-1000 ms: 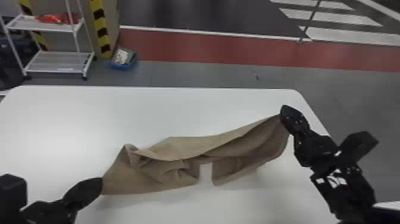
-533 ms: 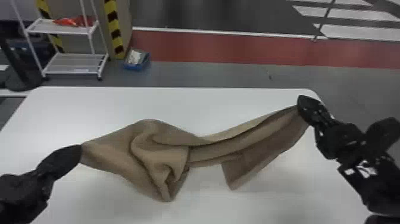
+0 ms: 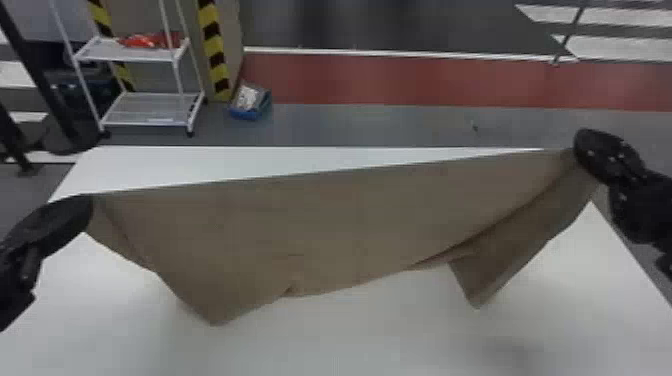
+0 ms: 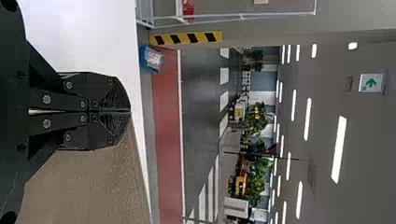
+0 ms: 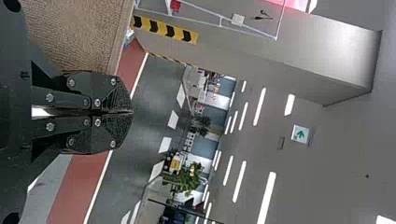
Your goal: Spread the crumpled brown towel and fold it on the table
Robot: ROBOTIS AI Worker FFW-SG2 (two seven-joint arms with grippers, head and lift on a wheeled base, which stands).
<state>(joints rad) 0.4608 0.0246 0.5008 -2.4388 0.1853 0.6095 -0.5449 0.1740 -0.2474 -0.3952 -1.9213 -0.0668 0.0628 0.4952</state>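
At the far left, the left hand [image 3: 84, 204] is gripping one upper corner of the brown towel [image 3: 325, 225], its two black fingers closing together on the cloth. Beyond the surface, a white shelf cart [image 3: 145, 111] is standing on the floor, with a red item [image 3: 150, 41] lying on its upper shelf. Just right of the cart, a yellow-and-black striped post [image 3: 213, 47] is rising, and a blue bin [image 3: 245, 115] is sitting near its foot. Across the middle, the towel is hanging between the two hands over the white surface [image 3: 175, 165], its top edge stretching nearly straight and slanting up toward the right in the head view. One lower corner is drooping left of centre; farther right, a fold is running up toward the right hand [image 3: 581, 146] and another corner is dangling below it. That hand is pinching the towel's other upper end, its fingers pressing together.
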